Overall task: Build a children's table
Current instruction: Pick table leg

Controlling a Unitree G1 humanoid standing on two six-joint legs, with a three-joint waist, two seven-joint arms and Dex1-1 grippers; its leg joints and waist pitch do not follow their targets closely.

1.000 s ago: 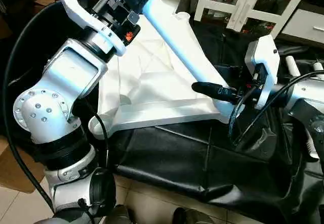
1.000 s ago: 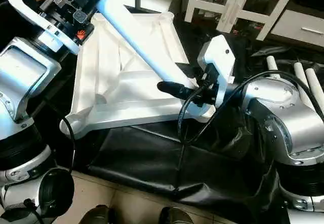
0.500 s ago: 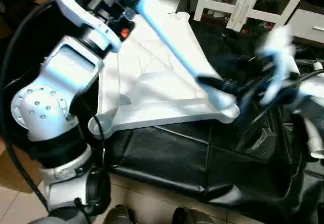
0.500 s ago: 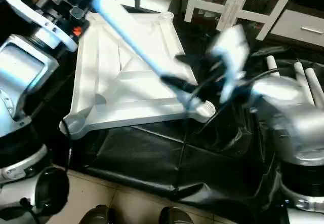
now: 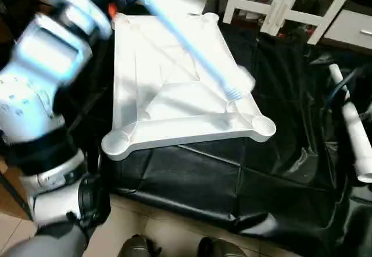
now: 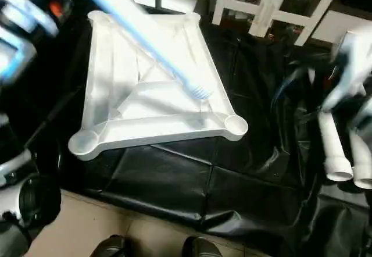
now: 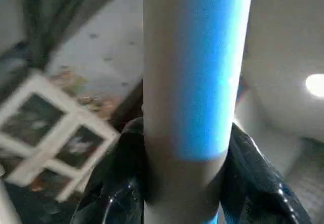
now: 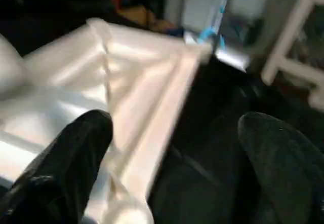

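Note:
The white tabletop (image 5: 174,103) lies upside down on the black cloth, its X ribs and round corner sockets facing up. A long white leg tube (image 5: 186,39) slants over it from the far left. Its threaded end (image 5: 234,88) hovers above the tabletop, short of the near right socket (image 5: 263,127). In the left wrist view my left gripper (image 7: 186,133) is shut on this leg, with a black finger (image 7: 119,183) on each side. My right gripper (image 8: 177,122) is open and holds nothing; it points at the tabletop's edge (image 8: 152,133), and the right arm (image 6: 349,53) is off to the right.
Two spare white legs (image 6: 336,146) lie on the black-draped work table (image 5: 232,181) at the right. A white glass-door cabinet (image 5: 273,1) stands behind. The work table's front edge drops to the tiled floor (image 5: 174,234) near my body.
My right gripper has let go of the leg's lower end and pulled away to the right. The leg's end has moved away from the near right socket and now hangs over the tabletop.

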